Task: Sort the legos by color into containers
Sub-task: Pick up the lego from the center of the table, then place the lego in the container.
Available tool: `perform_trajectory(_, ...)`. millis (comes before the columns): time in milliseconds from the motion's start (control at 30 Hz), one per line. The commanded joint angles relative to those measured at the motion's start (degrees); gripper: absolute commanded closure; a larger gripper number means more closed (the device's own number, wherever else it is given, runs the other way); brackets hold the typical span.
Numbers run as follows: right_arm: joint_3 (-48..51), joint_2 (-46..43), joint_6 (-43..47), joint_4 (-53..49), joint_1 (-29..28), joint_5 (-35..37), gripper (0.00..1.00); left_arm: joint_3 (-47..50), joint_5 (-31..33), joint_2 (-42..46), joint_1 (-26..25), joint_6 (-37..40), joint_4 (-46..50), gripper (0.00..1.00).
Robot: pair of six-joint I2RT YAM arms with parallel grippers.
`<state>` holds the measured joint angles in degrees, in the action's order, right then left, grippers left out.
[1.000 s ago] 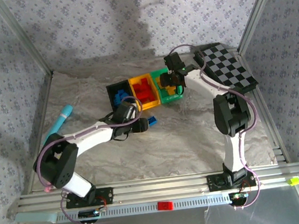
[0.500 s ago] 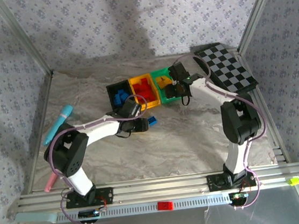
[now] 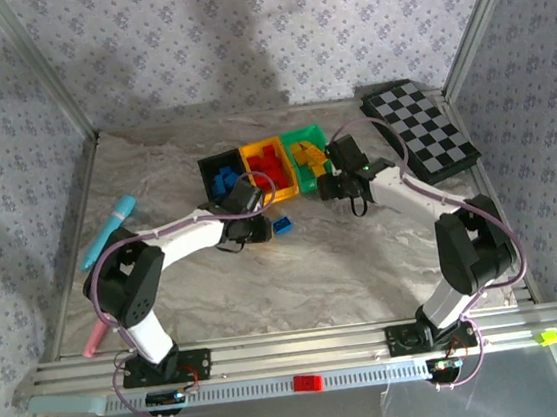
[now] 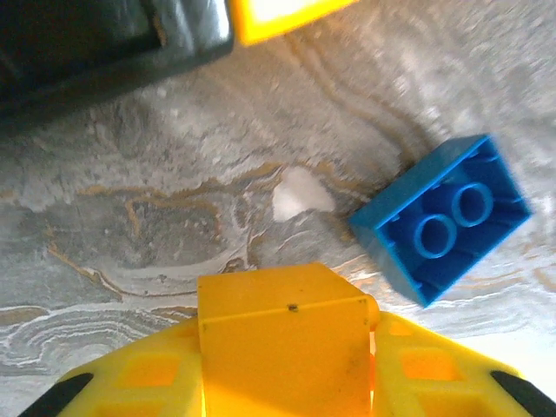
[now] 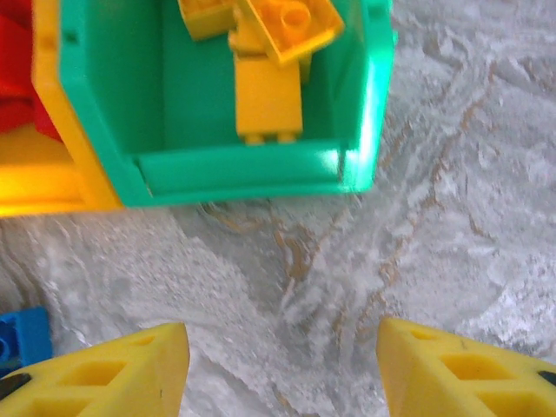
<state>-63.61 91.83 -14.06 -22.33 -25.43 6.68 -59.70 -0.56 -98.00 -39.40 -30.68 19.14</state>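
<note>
Lying blue lego (image 4: 443,217), long axis diagonal

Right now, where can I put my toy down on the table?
Bare table in front, between the left arm and right arm, and at back left, between the cyan marker and black bin. Crowded around the blue brick.

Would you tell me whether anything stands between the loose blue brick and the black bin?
Nothing visible does: bare table lies between the blue brick and the black bin. The yellow bin's corner sits just beside that path.
</note>
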Motion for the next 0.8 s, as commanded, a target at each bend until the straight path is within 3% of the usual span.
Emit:
perform_trajectory(0,3.2,-3.1,-0.1,1.5,-0.2,0.9,0.39,-5.2,1.2,3.0,-0.1,0.9,2.7,0.68)
perform_trajectory(267,11.5,-8.9,-2.0,3.8,-1.7,2.1,0.39,-18.9,2.3,-2.6,0.0,4.5,5.6,0.67)
perform_trajectory(767,19.4,-15.4,-5.8,3.5,-8.3,6.9,0.39,-58.0,0.7,-28.5,1.1,10.9,13.1,0.67)
